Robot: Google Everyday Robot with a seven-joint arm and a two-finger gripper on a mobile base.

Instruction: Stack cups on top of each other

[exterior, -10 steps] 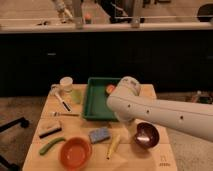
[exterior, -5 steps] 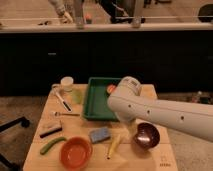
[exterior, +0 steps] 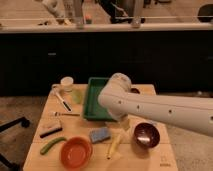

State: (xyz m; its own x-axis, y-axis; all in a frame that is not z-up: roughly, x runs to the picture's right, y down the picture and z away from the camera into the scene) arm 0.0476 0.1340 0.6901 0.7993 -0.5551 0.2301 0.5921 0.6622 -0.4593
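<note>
You're seeing a squat cream-white cup [exterior: 67, 83] and a pale translucent green cup [exterior: 77, 95] at the light wooden desk's [exterior: 82, 127] far-left corner. The gripper [exterior: 124, 122] is showing pale beneath the white arm [exterior: 150, 107], mid-desk.

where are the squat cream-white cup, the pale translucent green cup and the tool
squat cream-white cup [exterior: 66, 83], camera view, its side wall
pale translucent green cup [exterior: 78, 95], camera view, its body
tool [exterior: 123, 123], camera view, tip under white arm [exterior: 150, 107]

A thick, smooth, cream-white arm [exterior: 160, 111] is being shown, its shell tubular and ending in a rounded, domed joint cap. Small dark dots are being seen along its casing. The gripper [exterior: 124, 123] is being glimpsed as a pale stub beneath it, near the middle of the surface [exterior: 150, 156].
</note>
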